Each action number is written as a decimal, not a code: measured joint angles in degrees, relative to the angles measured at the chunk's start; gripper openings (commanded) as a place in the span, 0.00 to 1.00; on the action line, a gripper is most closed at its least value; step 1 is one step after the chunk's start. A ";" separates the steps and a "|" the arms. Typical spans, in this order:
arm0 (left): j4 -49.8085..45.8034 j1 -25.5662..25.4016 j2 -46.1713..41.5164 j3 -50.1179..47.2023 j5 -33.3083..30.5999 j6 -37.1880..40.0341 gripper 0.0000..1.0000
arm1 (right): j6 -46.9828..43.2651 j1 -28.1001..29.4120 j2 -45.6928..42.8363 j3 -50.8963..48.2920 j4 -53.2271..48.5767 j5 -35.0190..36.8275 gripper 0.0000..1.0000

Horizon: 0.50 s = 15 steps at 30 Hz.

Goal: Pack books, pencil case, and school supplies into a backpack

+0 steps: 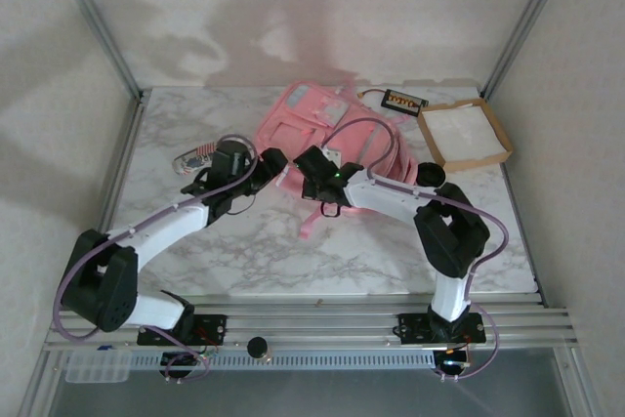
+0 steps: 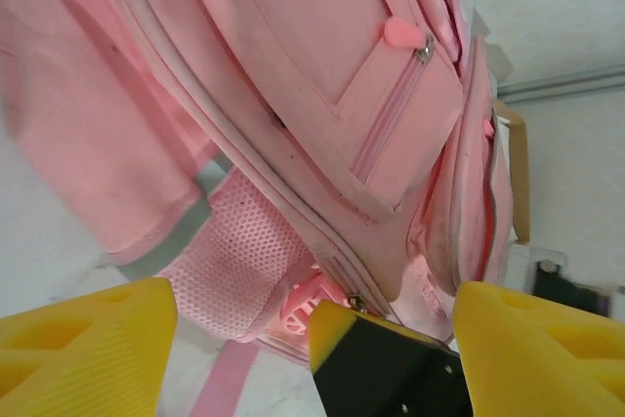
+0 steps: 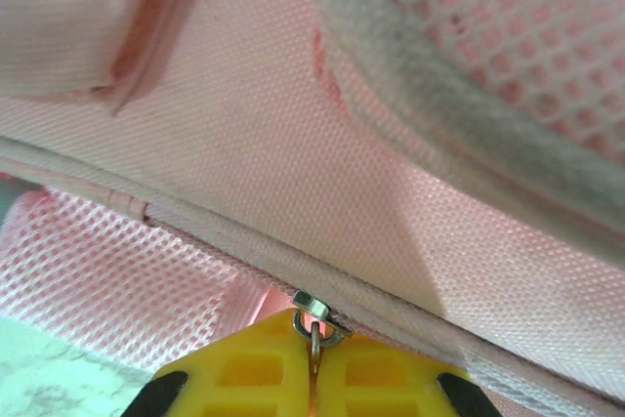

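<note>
Looking down from the top camera, you had the pink backpack (image 1: 337,124) lying on the marble counter (image 1: 244,241), toward the back and near the middle. Both arms reached to its near edge. The left gripper (image 1: 276,165) came from the left and the right gripper (image 1: 311,161) from the right, close beside each other. From this height you could not tell how their fingers stood. Behind the backpack, at its far right corner, a small dark block (image 1: 403,102) with some orange on it lay flat, just beside a brown tray (image 1: 496,129) with white inside. A small striped object (image 1: 195,157) lay on the counter near the left arm's wrist; what it was, you could not tell.

In the left wrist camera, your left gripper's yellow fingers (image 2: 88,349) were spread wide and released, grasping nothing. The backpack (image 2: 293,75) lay just in front of them, showing a front pocket with a pink zipper tab (image 2: 400,33). Between the fingers, a black part with a yellow tip (image 2: 376,363) sat against the lower seam of the backpack.

In the right wrist camera, your right gripper's yellow fingers (image 3: 244,378) were clenched together on a small metal zipper pull (image 3: 314,324). It sat on the zipper line of the backpack (image 3: 293,144), with pink mesh nearby.
</note>
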 measured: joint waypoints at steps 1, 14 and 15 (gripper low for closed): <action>0.96 -0.28 1.88 0.33 0.28 -0.81 0.69 | -0.52 -0.15 -1.05 -1.14 0.92 -0.92 0.00; 5.92 -4.57 18.73 9.05 -1.97 -8.63 0.24 | -3.78 -0.94 -3.21 -4.68 5.33 -5.01 0.00; 6.08 -4.59 19.43 9.44 -2.12 -8.76 0.18 | -3.78 -0.94 -3.21 -4.70 5.38 -4.98 0.00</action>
